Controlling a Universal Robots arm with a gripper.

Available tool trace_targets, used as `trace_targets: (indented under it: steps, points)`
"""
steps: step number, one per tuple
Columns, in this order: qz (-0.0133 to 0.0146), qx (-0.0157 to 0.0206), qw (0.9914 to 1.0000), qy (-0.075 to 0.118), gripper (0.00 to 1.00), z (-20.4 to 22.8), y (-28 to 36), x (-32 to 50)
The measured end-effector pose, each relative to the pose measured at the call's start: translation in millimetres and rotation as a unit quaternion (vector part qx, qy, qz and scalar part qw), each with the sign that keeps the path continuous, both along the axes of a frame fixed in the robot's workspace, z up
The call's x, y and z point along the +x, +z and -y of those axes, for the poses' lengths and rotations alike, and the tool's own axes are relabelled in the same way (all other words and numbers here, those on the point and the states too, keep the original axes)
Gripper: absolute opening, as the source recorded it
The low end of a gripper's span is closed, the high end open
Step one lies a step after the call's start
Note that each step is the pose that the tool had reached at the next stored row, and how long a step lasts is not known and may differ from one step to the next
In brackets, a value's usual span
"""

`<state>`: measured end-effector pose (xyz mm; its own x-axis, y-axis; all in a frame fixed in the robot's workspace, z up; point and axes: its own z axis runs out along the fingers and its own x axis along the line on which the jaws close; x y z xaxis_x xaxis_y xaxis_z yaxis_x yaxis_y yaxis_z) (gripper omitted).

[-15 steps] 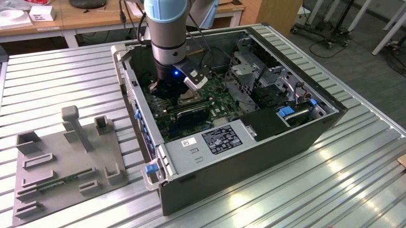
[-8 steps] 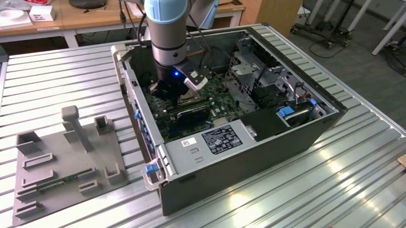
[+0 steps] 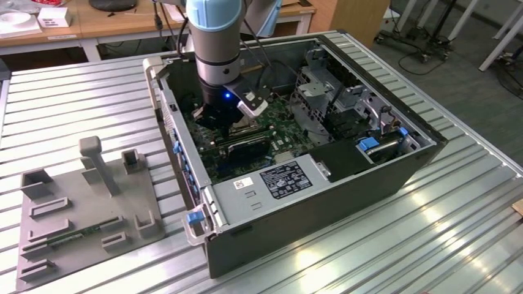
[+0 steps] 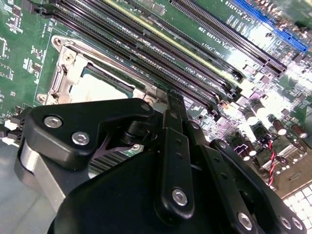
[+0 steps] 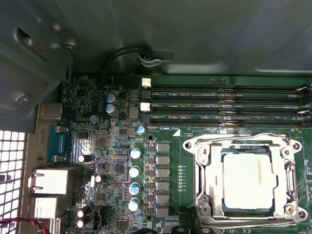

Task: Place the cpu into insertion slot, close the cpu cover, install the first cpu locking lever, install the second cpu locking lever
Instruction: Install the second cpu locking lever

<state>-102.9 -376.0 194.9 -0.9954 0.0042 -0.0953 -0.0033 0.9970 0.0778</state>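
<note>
Cpu [image 5: 247, 179] sits in the socket, cover [image 5: 206, 181] closed over it; claw [image 4: 168, 105] hangs just beside the socket's edge, by the RAM slots [image 5: 229, 105]; grip state: shut, holding nothing.

A lab or workshop is suggested: an opened computer case [image 3: 327, 153] is laid on a ribbed metal table [image 3: 73, 98], with wooden desks [image 3: 114, 21] and wheeled stands [image 3: 425, 37] behind.
</note>
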Motion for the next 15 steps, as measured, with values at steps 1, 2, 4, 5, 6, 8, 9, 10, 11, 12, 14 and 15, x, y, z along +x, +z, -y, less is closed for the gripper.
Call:
trace_targets:
  steps: [1,2,4,5,6,8,9,10,11,12,14,15]
  points:
    - [0.0,0.0,1.0,0.0,0.11,0.0,0.0,0.0]
    - [0.0,-0.0001,1.0,0.0,0.11,0.1,0.3,0.0]
    - [0.0001,0.0002,1.0,0.0,0.11,0.0,2.4,0.0]
    - [0.0,0.0001,1.0,0.0,0.11,0.0,4.5,0.0]
    - [-0.0001,-0.0001,1.0,0.0,0.11,0.0,7.2,0.0]
    - [0.0,0.0,1.0,0.0,0.11,0.0,12.0,0.0]
    - [-0.0001,-0.0001,1.0,0.0,0.11,0.0,12.8,0.0]
    - [0.0,0.0001,1.0,0.0,0.11,0.0,12.7,0.0]
    - [0.0,0.0001,1.0,0.0,0.11,0.0,12.7,0.0]
    - [0.0,0.0001,1.0,0.0,0.11,0.0,12.8,0.3]
    - [0.0,0.0,1.0,0.0,0.11,0.0,12.9,3.5]
    - [-0.0001,0.0,1.0,0.0,0.11,0.0,12.9,6.0]
